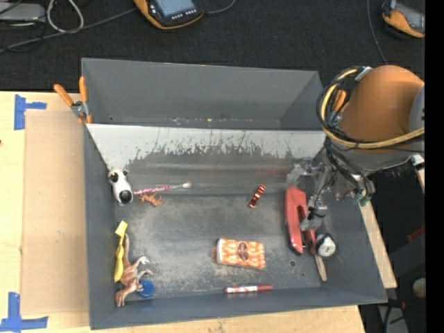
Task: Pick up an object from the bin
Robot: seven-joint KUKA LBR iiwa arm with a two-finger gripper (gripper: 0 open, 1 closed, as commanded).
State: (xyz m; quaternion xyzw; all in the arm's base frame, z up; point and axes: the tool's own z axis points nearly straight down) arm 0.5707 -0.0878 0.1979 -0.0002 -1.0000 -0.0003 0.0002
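My gripper (320,190) hangs low at the bin's right side, under the orange cover. It is just over the upper end of a long red-handled tool (295,219) that lies lengthwise along the right wall. Whether it touches the tool is hidden by the wrist. Just to the right of the tool's lower end sits a small round white-faced piece (325,246) on a thin wooden stick (321,267). A small copper-coloured twisted piece (257,196) lies to the gripper's left, apart from it.
An orange-and-white packet (240,253) and a red-and-white pen (248,290) lie near the front. On the left are a white-and-black toy (121,186), a pink stick (165,187), a yellow strip (121,247), a brown toy animal (133,280) and a blue cap (146,291).
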